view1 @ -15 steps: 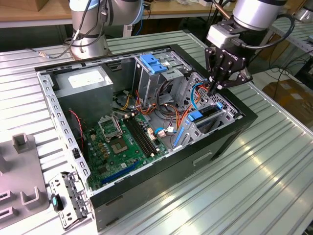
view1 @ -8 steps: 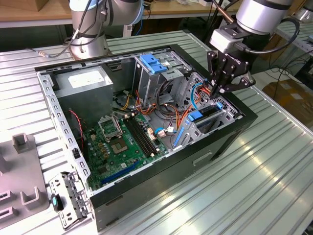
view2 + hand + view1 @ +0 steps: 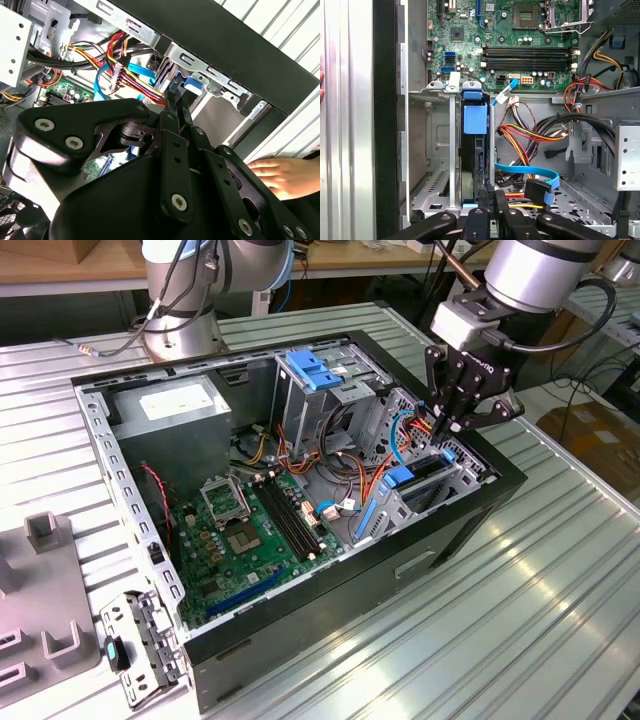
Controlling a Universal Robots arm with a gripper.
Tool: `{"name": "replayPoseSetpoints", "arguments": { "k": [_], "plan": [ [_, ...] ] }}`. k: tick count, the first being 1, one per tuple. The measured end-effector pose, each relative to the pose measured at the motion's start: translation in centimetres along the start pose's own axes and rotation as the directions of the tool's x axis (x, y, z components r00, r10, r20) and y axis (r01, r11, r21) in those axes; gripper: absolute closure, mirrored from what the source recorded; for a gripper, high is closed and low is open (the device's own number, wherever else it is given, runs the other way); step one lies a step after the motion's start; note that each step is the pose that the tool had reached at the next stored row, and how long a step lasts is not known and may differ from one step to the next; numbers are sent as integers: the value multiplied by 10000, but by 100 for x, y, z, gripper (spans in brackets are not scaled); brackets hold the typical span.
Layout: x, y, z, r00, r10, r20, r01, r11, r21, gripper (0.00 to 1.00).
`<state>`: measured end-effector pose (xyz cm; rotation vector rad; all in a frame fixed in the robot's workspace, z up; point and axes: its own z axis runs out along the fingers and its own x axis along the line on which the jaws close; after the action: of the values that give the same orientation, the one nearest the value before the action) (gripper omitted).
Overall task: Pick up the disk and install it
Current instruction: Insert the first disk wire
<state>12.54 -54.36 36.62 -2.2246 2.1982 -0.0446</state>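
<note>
Now the black hand (image 3: 455,425) sits closed at the top edge of the dark, blue-railed disk (image 3: 470,165), slotted tight between silver cage walls (image 3: 451,150).

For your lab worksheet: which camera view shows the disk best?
The first wrist view: the disk stands edge-on in its bay, blue rail visible, gripper at its end. The exterior view shows a blue sliver; the second wrist view's linkage hides most.

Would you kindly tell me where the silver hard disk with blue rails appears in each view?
Exterior view: the silver hard disk with blue rails stands edge-on in the cage, exterior view's right, under the black hand.
Second wrist view: blue rail beyond the hand.
First wrist view: edge-on in the cage slot.
Shared landmark: green motherboard.
</note>
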Motion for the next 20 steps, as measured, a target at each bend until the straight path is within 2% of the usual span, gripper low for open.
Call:
{"name": "replayPoseSetpoints", "arguments": {
  "k": [8,11,17,18,20],
  "plan": [
    [3,0,0,10000,0,0,0,10000,0,84],
    [3,23,15,10000,32,0,-32,10000,0,84],
    [16,39,87,9996,272,-8,-272,9996,-3,84],
    [29,75,113,9996,276,-8,-276,9996,-3,84],
    [32,85,126,9998,194,-1,-194,9998,22,84]
  ]
}}
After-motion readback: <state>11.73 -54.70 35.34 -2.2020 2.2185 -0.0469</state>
